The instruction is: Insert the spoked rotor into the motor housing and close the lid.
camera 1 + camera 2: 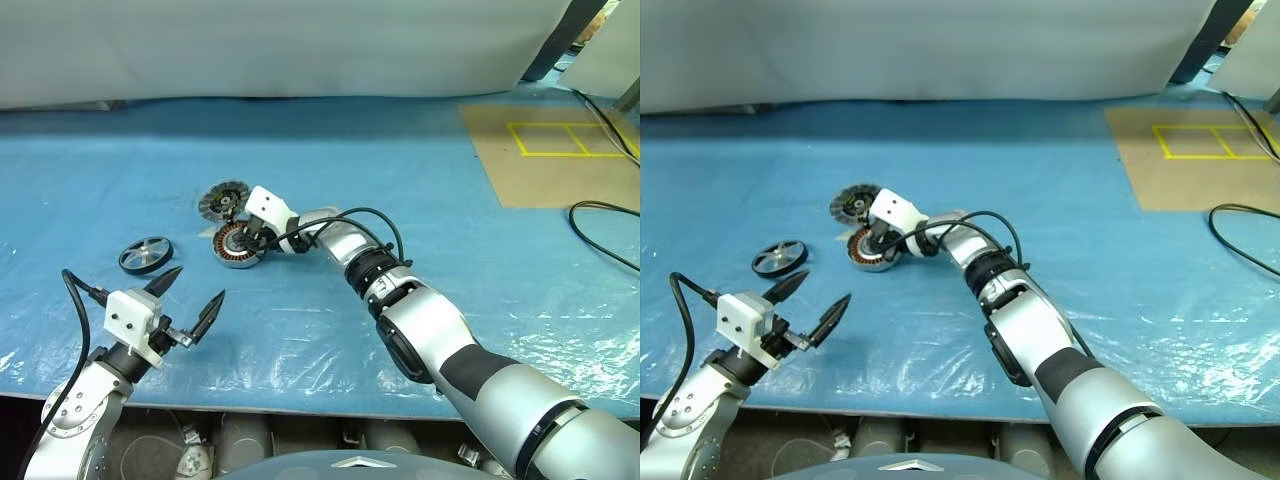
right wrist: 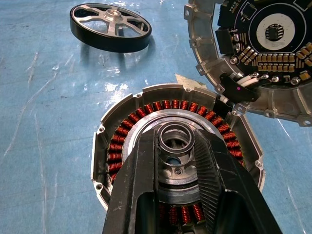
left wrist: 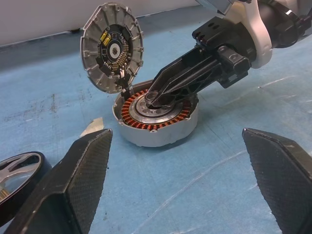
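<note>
The spoked rotor (image 1: 146, 254) is lying flat on the blue plastic sheet (image 1: 420, 170), off to the left of the motor housing (image 2: 175, 156) and well apart from it, untouched. The housing is sitting open beside it, its copper windings showing, and its lid (image 3: 112, 47) is standing up on the far edge, tipped back with the circuit board facing us. We are reaching in with our right gripper (image 2: 176, 146), and its two fingers are closed snugly around the raised metal hub at the housing's centre, so we judge we are steadying the housing rather than carrying anything. Our left gripper (image 1: 190, 300) is hovering near the front of the table with its fingers spread wide and nothing between them, a little nearer us than the rotor. As we read it, the insertion step is just getting under way: the rotor is not yet picked up. The next move is calling for the left gripper to go to the rotor and take it by the rim, while the right one is clearing the hub so the rotor can drop in squarely before the lid comes down.
</note>
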`<control>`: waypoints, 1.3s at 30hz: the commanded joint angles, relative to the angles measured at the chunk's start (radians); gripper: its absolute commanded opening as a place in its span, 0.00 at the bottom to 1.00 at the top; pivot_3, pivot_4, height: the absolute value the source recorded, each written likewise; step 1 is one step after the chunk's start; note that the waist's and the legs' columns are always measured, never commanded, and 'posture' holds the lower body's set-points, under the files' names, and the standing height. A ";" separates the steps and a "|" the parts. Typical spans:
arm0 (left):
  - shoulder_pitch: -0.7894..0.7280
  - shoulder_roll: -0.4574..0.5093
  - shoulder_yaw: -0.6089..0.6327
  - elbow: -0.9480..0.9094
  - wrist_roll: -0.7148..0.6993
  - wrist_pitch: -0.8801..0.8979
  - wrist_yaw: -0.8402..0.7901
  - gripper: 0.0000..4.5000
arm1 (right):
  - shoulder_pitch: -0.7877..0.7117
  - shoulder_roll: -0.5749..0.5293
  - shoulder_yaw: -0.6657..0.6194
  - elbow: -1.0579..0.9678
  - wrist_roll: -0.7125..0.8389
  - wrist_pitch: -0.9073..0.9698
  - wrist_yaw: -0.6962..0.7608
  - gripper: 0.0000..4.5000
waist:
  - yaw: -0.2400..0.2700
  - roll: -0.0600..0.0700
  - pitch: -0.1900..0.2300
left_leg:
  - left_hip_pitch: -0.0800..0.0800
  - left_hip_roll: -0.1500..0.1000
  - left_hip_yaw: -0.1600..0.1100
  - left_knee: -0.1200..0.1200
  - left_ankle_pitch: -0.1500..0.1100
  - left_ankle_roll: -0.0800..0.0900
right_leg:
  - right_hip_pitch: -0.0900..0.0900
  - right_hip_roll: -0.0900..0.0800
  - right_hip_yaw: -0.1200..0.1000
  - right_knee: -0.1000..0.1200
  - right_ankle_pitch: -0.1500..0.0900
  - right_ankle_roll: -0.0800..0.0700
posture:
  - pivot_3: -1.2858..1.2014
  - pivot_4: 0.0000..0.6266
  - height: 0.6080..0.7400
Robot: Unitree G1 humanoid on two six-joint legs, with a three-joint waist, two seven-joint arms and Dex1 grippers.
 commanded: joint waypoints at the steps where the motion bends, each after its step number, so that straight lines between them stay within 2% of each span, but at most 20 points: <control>1: 0.009 0.002 0.021 -0.031 0.001 -0.009 0.005 1.00 | -0.026 0.027 -0.010 0.002 0.004 -0.010 -0.001 0.14 | 0.000 0.000 0.000 | 0.000 0.000 0.000 0.000 0.000 0.000 | 0.000 0.000 0.000 0.000 0.000 0.000 | 0.52 0.24 1.00; 2: 0.010 0.002 0.021 -0.035 0.001 -0.008 0.006 1.00 | -0.026 0.027 -0.011 0.004 0.005 -0.009 -0.003 0.14 | 0.000 0.000 0.000 | 0.000 0.000 0.000 0.000 0.000 0.000 | 0.000 0.000 0.000 0.000 0.000 0.000 | 0.52 0.24 1.00; 11: 0.009 0.006 0.019 -0.043 0.002 0.004 0.011 1.00 | -0.035 0.031 -0.059 -0.002 0.047 -0.019 -0.005 0.81 | 0.000 0.000 0.000 | 0.000 0.000 0.000 0.000 -0.001 0.002 | 0.000 0.000 0.000 0.000 0.000 0.000 | 0.52 0.24 1.00; 12: 0.007 0.008 0.020 -0.042 0.002 0.006 0.011 1.00 | -0.038 0.033 -0.068 -0.004 0.053 -0.017 -0.002 0.81 | 0.001 0.000 0.000 | 0.000 0.000 0.000 0.000 -0.001 0.002 | 0.000 0.000 0.000 0.000 0.000 0.000 | 0.52 0.24 1.00; 14: 0.003 0.010 0.016 -0.039 0.004 0.009 0.010 1.00 | -0.042 0.037 -0.082 -0.003 0.061 -0.011 -0.003 0.76 | 0.001 0.000 0.000 | 0.000 0.000 0.000 0.000 -0.001 0.002 | 0.000 0.000 0.000 0.000 0.000 0.000 | 0.52 0.24 1.00; 15: 0.001 0.010 0.014 -0.038 0.005 0.010 0.010 1.00 | -0.042 0.038 -0.084 -0.001 0.062 -0.010 -0.004 0.69 | 0.001 0.000 0.000 | 0.000 0.000 0.000 0.000 -0.001 0.002 | 0.000 0.000 0.000 0.000 0.000 0.000 | 0.52 0.24 1.00; 24: 0.002 0.003 0.008 -0.011 0.017 -0.007 -0.003 1.00 | -0.026 0.057 -0.072 0.005 0.044 -0.028 -0.023 0.00 | 0.000 0.000 0.000 | 0.000 0.000 0.000 0.000 -0.001 0.002 | 0.000 0.000 0.000 0.000 0.000 0.000 | 0.52 0.24 1.00; 39: 0.007 -0.007 0.008 0.057 0.032 -0.065 -0.028 1.00 | -0.027 0.098 -0.002 0.048 -0.020 -0.034 -0.069 0.00 | 0.000 0.000 0.000 | 0.000 0.000 0.000 0.000 -0.001 0.002 | 0.000 0.000 0.000 0.000 0.000 0.000 | 0.52 0.24 1.00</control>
